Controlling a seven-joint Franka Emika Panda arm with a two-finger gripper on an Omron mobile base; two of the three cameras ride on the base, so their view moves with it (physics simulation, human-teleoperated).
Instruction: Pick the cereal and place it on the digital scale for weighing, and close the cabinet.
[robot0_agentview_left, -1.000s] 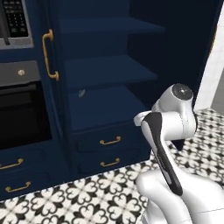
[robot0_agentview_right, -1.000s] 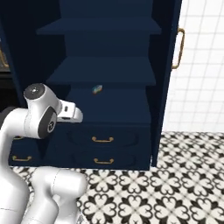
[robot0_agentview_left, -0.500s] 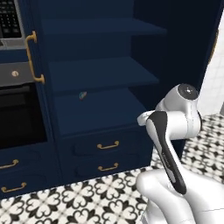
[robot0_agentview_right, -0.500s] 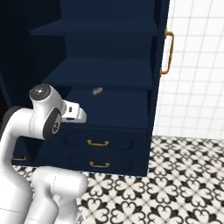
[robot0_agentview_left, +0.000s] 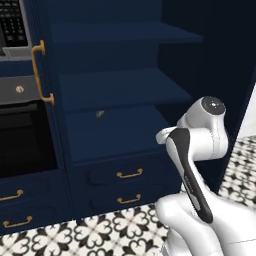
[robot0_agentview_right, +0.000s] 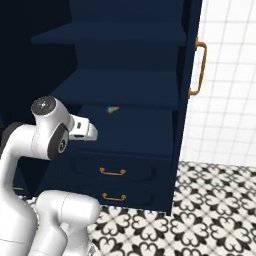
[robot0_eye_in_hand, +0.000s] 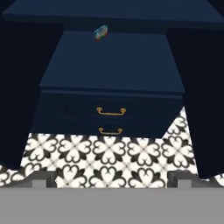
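The cabinet (robot0_agentview_left: 115, 87) is a tall navy pantry and both its doors stand open. Its dark shelves (robot0_agentview_right: 125, 85) are bare except for the cereal (robot0_agentview_left: 100, 114), a tiny colourful box on the lowest shelf near the back. The same cereal (robot0_agentview_right: 112, 109) sits left of centre in the right base view, and the cereal (robot0_eye_in_hand: 100, 33) appears near the top of the hand view. My gripper (robot0_eye_in_hand: 111, 180) is open with nothing between its fingers. It hovers in front of the cabinet's drawers, well short of the box. The digital scale is out of view.
A black oven (robot0_agentview_left: 25, 135) with a microwave (robot0_agentview_left: 12, 25) above it stands left of the pantry. The open right door (robot0_agentview_right: 192, 75) with its brass handle juts toward me beside a white tiled wall (robot0_agentview_right: 230, 75). Two drawers (robot0_eye_in_hand: 111, 111) sit below the shelves over patterned floor tiles (robot0_eye_in_hand: 109, 157).
The drawers have slid lower in both base views, so the base has driven and the cabinet looks closer. The arm holds the same pose and the gripper stays open.
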